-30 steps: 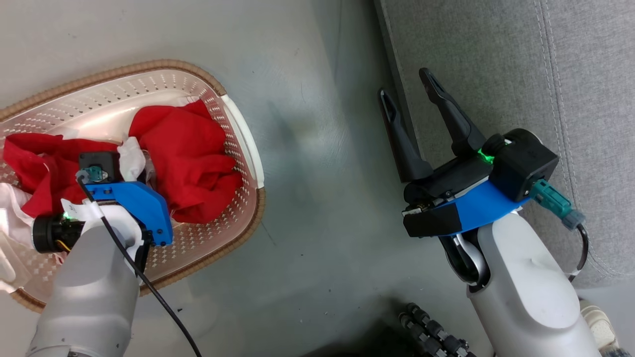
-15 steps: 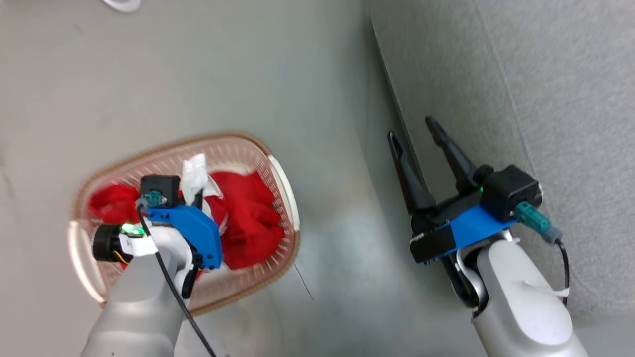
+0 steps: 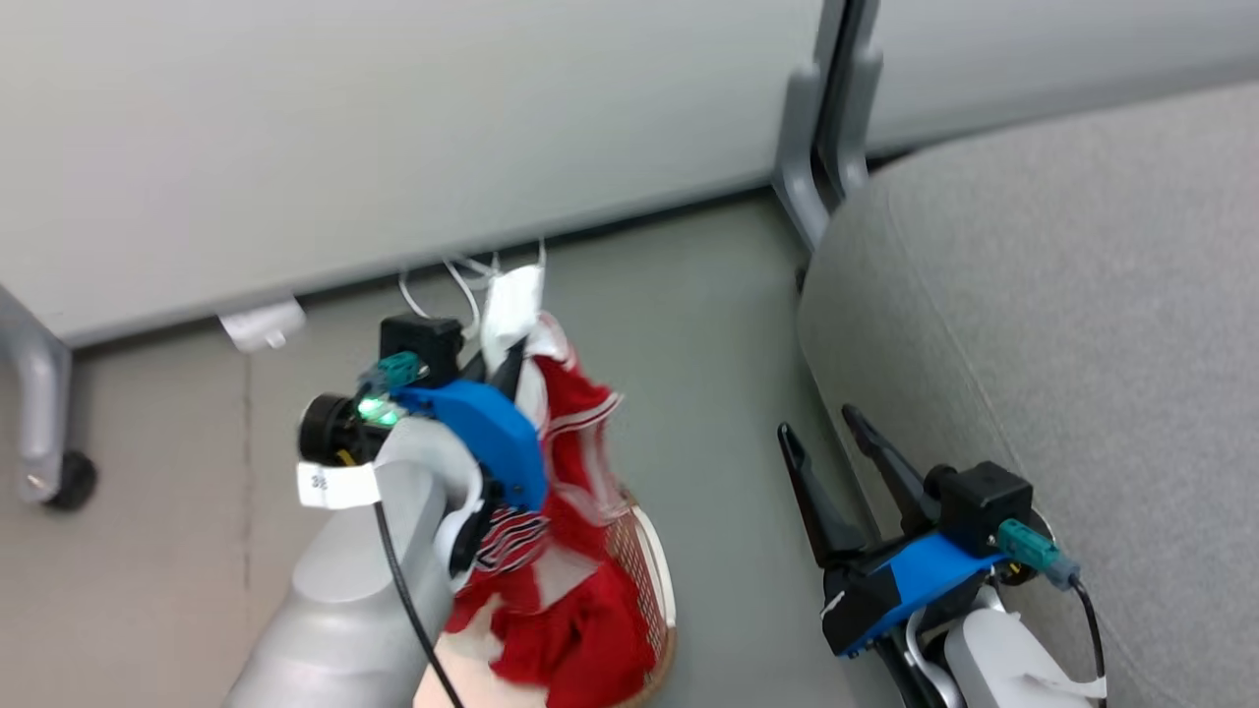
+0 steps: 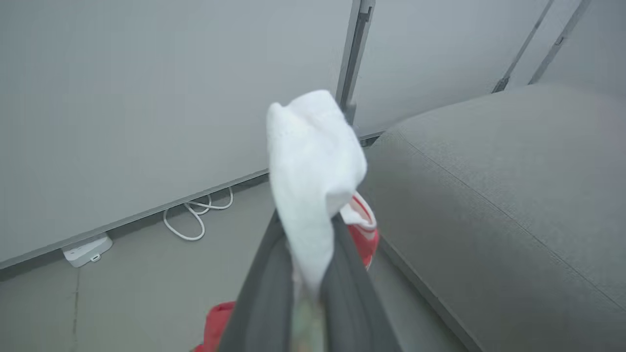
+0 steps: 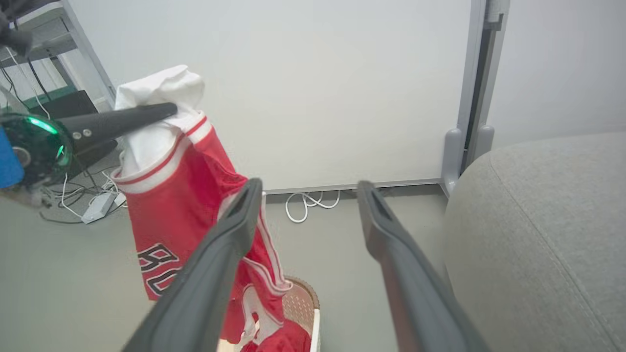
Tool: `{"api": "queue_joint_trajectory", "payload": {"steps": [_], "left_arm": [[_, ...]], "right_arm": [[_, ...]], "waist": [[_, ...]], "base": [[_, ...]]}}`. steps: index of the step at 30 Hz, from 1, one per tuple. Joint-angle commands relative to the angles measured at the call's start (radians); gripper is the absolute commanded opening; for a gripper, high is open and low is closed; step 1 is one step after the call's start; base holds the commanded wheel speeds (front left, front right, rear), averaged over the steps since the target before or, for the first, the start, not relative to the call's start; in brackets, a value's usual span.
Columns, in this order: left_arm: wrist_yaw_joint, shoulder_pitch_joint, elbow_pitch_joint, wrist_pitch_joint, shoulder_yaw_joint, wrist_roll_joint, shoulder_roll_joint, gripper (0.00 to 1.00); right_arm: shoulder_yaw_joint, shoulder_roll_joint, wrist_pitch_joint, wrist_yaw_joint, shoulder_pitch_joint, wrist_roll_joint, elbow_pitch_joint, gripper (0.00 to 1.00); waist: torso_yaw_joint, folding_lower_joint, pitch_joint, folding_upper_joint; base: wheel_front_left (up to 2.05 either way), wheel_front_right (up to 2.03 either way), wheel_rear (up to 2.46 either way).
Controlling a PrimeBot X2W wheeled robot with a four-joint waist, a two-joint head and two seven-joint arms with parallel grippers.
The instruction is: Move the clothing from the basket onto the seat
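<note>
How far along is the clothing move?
Done: nothing lies on the visible light-grey fabric seat. In hand: left pincer shut on the red-and-white lettered jersey, hanging over the cream perforated basket. Left: lay it there, then fetch the red cloth in the basket.

The clothing is soft, thin cloth, and it hangs in loose folds. The basket, at six o'clock in the head view, is smooth plastic full of small holes, with a woven-look rim. The seat, at three o'clock, is rough, matt grey cloth. The floor is smooth with a dull shine. The right gripper has fingers of dark, matt plastic.
</note>
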Motion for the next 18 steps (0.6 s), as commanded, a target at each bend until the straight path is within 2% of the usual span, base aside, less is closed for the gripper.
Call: {"api": "queue_joint_trajectory", "payload": {"steps": [1,9,18], "left_arm": [[-0.007,-0.007,-0.043,0.016,-0.029,-0.024,-0.002,0.0],[-0.007,-0.078,-0.204,0.078,-0.089,-0.104,0.004,0.0],[0.003,-0.103,-0.245,0.095,-0.107,-0.109,0.005,0.0]], "right_arm": [[0.006,-0.004,0.007,0.0,0.029,0.007,0.001,1.0],[0.029,-0.004,0.032,0.0,0.063,0.01,-0.023,1.0],[0.042,-0.004,0.053,0.0,0.072,0.004,-0.05,1.0]], "waist": [[0.046,0.0005,-0.11,-0.0001],[0.043,0.0005,-0.158,-0.0001],[0.024,0.0005,-0.165,-0.0001]], "base": [[0.0,0.0,0.0],[0.0,0.0,0.0],[0.0,0.0,0.0]]}}
